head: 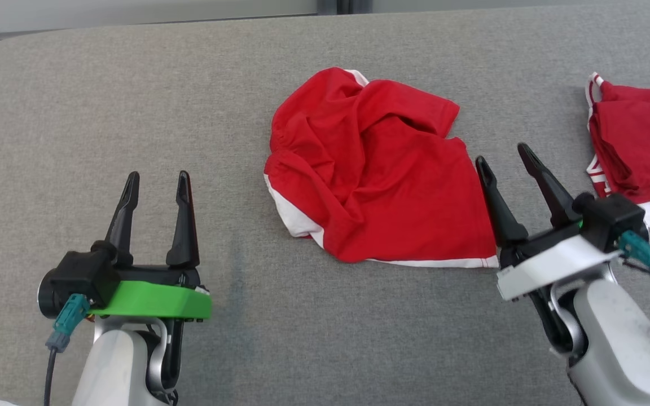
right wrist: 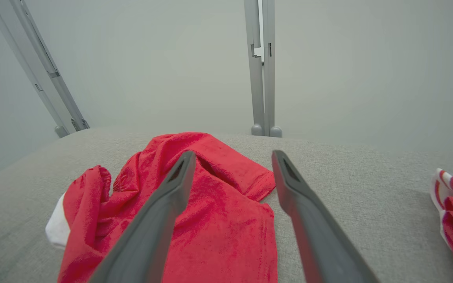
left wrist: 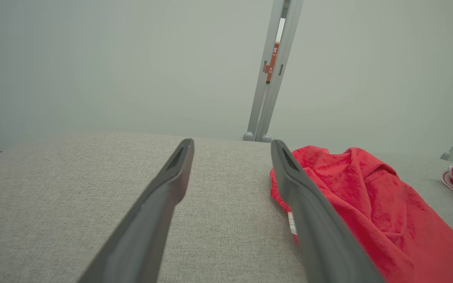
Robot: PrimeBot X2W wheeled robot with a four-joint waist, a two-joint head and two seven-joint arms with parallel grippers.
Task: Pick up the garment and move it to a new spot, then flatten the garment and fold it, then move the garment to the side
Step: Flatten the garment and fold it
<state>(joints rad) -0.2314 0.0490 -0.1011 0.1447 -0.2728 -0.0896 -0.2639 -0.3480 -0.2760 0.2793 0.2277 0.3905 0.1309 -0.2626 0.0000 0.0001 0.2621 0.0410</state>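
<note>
The left gripper (head: 157, 174) hangs over the bare grey table (head: 77, 113), well to the left of the garment, its 2 fingers spread apart and holding nothing. The garment (head: 370, 169), red with white trim, lies crumpled in a heap at the middle of the table. The right gripper (head: 501, 153) sits just beside the garment's right edge, its 2 fingers parted and empty. At the far right lies a second red cloth (head: 641, 141), apart from the garment.
</note>
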